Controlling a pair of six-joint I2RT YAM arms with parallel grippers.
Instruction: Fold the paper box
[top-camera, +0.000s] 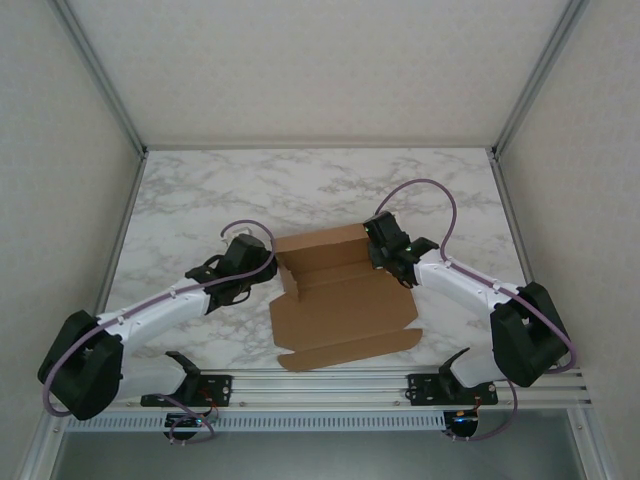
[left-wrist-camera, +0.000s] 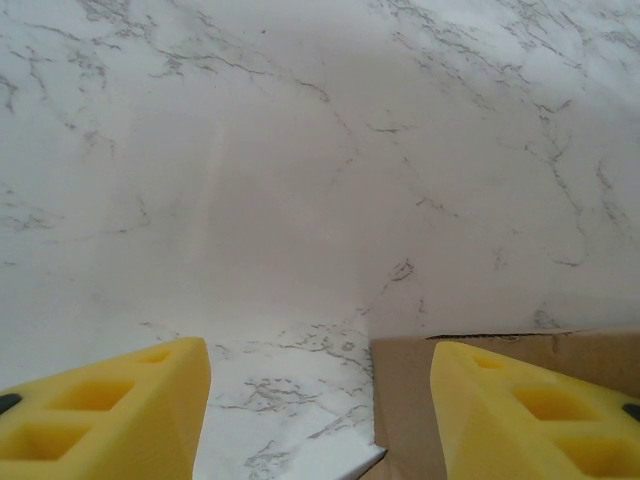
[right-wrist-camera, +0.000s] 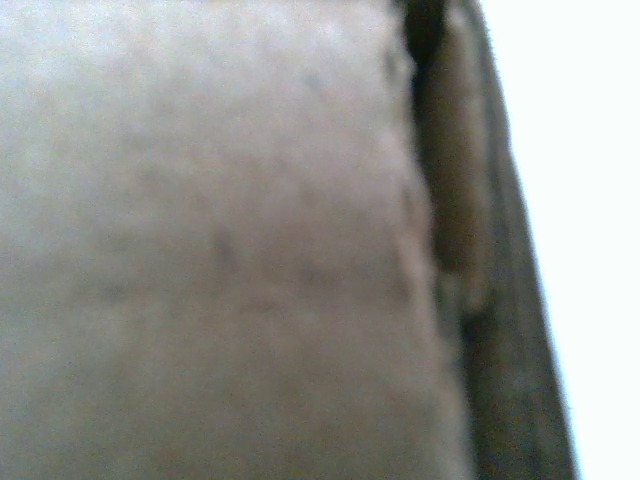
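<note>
Two arms, one half-built box, so going front to back. Closest to the bases, the paper box (top-camera: 345, 310) has its narrow front flap lying flat on the marble table (top-camera: 200, 190), pointing back at the robot. Past that comes the big flat panel. At the far end a wall stands upright, with a short side wall up on the left as well. The long axis looks to run near-to-far, skewed a little so the right side sits farther out.

The left gripper (top-camera: 262, 268) sits just off the box's left edge, beside that short side wall, so the cardboard lies to its right. From its wrist cam the jaws stand well apart with nothing between them but marble. A cardboard edge runs in just by the right-hand finger.

The right gripper (top-camera: 383, 248) is up against the far right corner of the box, by the upright wall, jaws closed. Its wrist cam is just blurry brown cardboard right up close. Can't tell whether it's pinching the board or only pressing on it.

Best guess: the right arm is the one on the box. The left one would need a short slide rightward to reach its wall.
</note>
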